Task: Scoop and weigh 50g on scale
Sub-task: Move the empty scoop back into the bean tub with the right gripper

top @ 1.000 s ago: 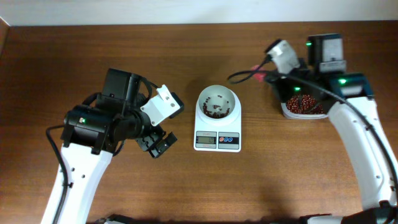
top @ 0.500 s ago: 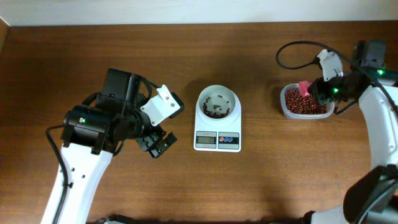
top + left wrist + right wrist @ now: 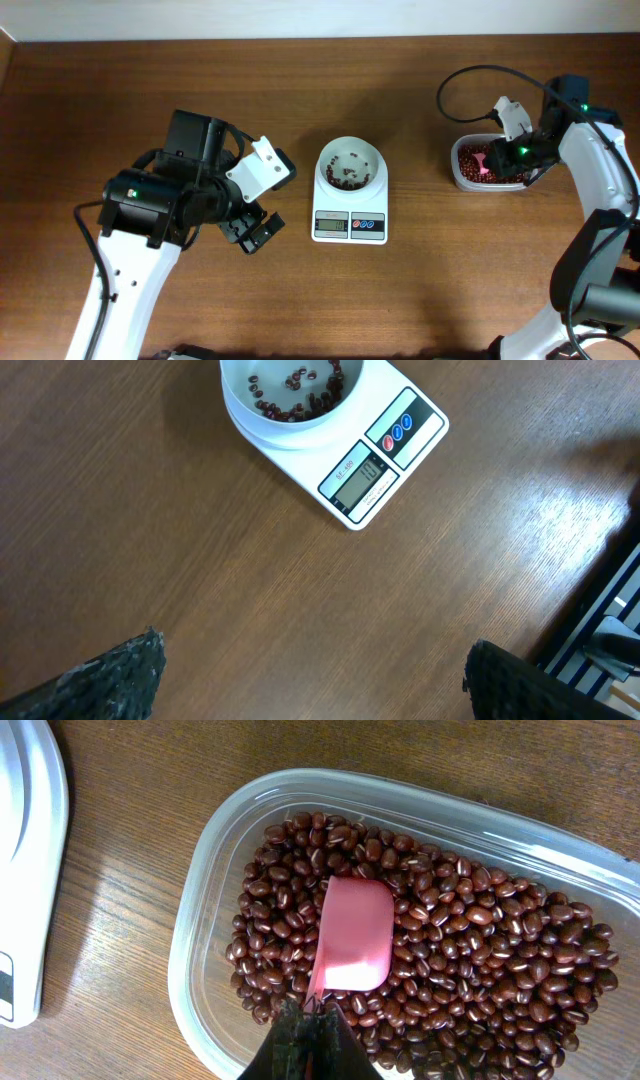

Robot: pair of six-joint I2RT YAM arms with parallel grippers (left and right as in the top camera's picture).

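Overhead view: the scale (image 3: 350,212) sits mid-table, its bowl (image 3: 372,160) holding a thin scatter of beans (image 3: 347,173). Well to its right, a clear tub (image 3: 455,168) is filled with many more beans. The right gripper (image 3: 512,152) reaches over the tub, and a pink scoop (image 3: 484,160) lies on the heap. The left gripper (image 3: 252,232) hangs over bare table (image 3: 300,300) left of the scale. Bare wood separates scale and tub.

Left wrist view: the fingertips (image 3: 110,680) stand spread wide with nothing between them, above bare wood. The scale lies ahead, and the table's edge cuts the lower right corner.

Right wrist view: the jaws are clamped on the scoop's handle. Its blade rests flat on the beans near the tub's left wall, and the scale's edge shows just beyond.
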